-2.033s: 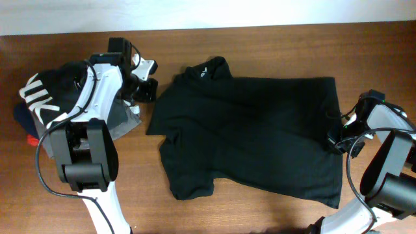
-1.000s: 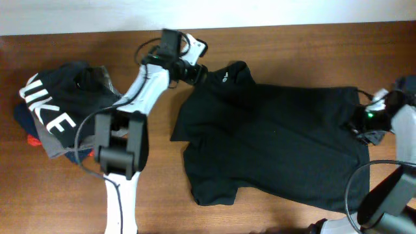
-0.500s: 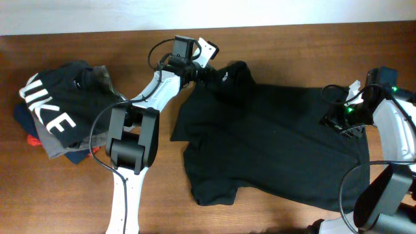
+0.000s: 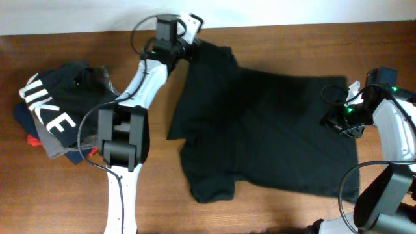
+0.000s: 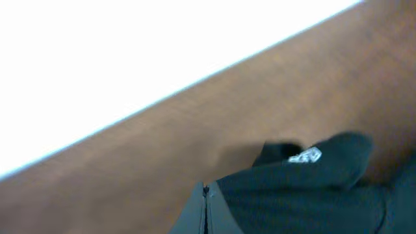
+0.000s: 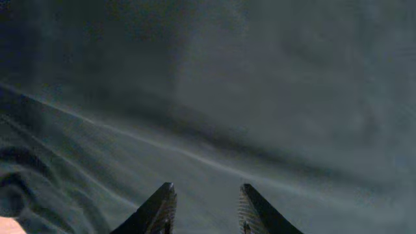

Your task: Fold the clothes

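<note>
Robot-lab workbench: wood-grain table (image 4: 292, 45) before a white backdrop (image 4: 65, 13), two cabled robot arms (image 4: 140, 78), heaped laundry (image 4: 55, 114).

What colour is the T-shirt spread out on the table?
The T-shirt is plain black, clearest in the overhead view.

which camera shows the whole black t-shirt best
The overhead view: the black T-shirt lies spread out, collar, sleeve and hem all visible. The left wrist view shows only a bunched bit with a white mark; the right wrist view shows only close-up fabric.
</note>
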Robot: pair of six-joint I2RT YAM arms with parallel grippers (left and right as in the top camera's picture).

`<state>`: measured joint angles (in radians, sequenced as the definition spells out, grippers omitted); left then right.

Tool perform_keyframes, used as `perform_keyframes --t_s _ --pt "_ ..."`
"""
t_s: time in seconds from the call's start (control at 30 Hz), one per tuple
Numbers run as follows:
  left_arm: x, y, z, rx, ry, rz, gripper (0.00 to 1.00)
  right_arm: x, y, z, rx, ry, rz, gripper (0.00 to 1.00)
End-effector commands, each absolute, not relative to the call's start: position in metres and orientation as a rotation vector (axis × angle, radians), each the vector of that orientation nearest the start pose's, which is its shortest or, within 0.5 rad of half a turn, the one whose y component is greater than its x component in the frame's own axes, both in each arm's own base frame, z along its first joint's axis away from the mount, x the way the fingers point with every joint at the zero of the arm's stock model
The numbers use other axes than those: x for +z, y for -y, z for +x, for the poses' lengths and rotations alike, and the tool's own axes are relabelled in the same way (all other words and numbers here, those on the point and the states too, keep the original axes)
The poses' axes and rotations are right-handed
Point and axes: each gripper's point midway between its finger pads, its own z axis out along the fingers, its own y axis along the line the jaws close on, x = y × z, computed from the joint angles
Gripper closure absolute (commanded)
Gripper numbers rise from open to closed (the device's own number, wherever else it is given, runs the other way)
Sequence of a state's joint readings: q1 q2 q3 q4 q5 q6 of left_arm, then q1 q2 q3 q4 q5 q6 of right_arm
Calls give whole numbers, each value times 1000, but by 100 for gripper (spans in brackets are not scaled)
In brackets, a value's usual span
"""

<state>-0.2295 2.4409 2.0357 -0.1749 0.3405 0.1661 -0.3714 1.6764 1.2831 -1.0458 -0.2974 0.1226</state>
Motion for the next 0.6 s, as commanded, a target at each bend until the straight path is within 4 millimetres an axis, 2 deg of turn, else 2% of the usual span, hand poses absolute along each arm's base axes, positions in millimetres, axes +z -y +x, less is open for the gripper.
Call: perform_keyframes --t_s 0.0,0.1,0.17,0.2,0.23,0.27,0.3,0.37,0.5,0.57 --pt "116 188 650 -355 -2056 542 100 106 70 328 415 -2851 657 64" --pt "113 188 649 -356 -2066 543 98 106 70 328 412 -2851 657 63" --pt "111 185 649 -338 -2077 533 77 105 73 328 391 -2854 660 62" --pt "110 182 649 -321 -2088 524 59 105 75 327 368 -2858 662 59" --pt "110 177 649 -299 -2101 511 48 103 79 326 337 -2862 666 56" --pt "110 172 648 -281 -2116 500 42 102 82 326 311 -2867 670 53" --pt "112 168 647 -270 -2131 492 28 100 87 324 275 -2870 705 50" --pt "122 157 641 -266 -2164 479 9 98 95 321 226 -2863 788 42" --pt "158 128 619 -252 -2231 439 7 95 104 319 229 -2845 872 41" --pt "179 117 601 -249 -2270 425 10 94 108 317 229 -2844 891 40"
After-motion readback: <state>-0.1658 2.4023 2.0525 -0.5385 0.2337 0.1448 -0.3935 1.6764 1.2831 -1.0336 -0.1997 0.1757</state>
